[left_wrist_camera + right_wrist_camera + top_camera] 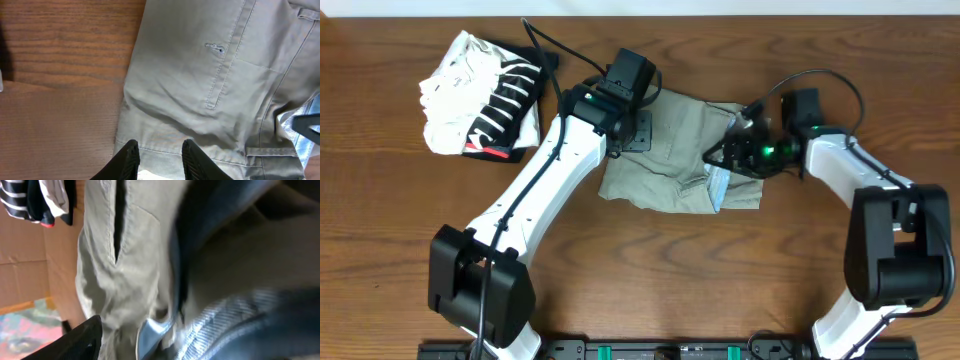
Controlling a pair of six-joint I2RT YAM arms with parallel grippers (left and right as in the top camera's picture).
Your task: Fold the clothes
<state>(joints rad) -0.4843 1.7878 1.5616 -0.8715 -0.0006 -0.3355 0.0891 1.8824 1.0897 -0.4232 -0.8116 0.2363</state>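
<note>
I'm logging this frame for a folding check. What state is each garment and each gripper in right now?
shorts: lying rumpled on the table, pale blue inner waistband showing.
striped garment: loosely bundled at the side, untouched.
left gripper: fingers slightly apart over the shorts' edge; grip unclear.
right gripper: at the waistband, view blurred; open or shut unclear.

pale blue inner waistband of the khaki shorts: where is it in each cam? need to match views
Overhead: the pale blue inner waistband sits right of centre, at the lower right of the khaki grey-green cotton shorts.
Left wrist: the waistband is a sliver at the right edge, low.
Right wrist: the waistband is blurred, along the bottom, right of centre.
Shared landmark: the khaki fabric bordering it.
</note>
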